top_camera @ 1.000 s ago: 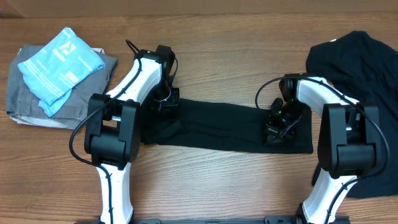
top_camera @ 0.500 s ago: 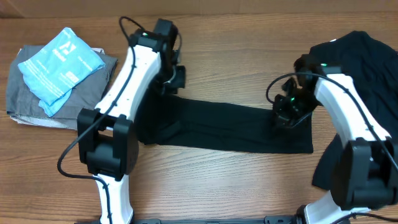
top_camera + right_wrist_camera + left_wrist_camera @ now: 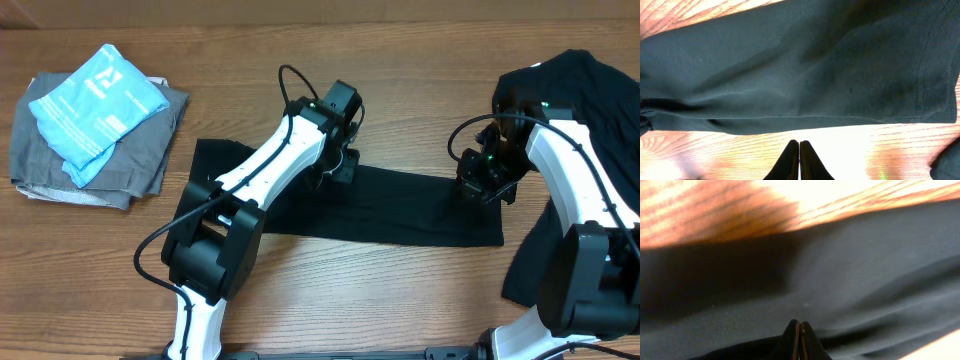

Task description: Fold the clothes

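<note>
A black garment (image 3: 410,205) lies folded into a long strip across the middle of the table. It fills the left wrist view (image 3: 840,270) and the top of the right wrist view (image 3: 790,65). My left gripper (image 3: 338,168) is shut, low over the strip's upper edge near its middle. Its tips (image 3: 800,326) rest by a dark fold, with no cloth seen between them. My right gripper (image 3: 487,188) is shut and empty at the strip's right end, its tips (image 3: 799,145) over bare wood beside the hem. A second black garment (image 3: 575,90) lies heaped at the right.
A grey folded garment (image 3: 140,160) with a light blue plastic packet (image 3: 95,95) on it sits at the far left. The wooden table (image 3: 350,300) shows in front of the strip. The black heap runs down the right edge behind my right arm.
My left gripper rose from the strip's left end and swung right to its middle. My right gripper rose off the cloth at the strip's right end. The strip's right end stayed put.
</note>
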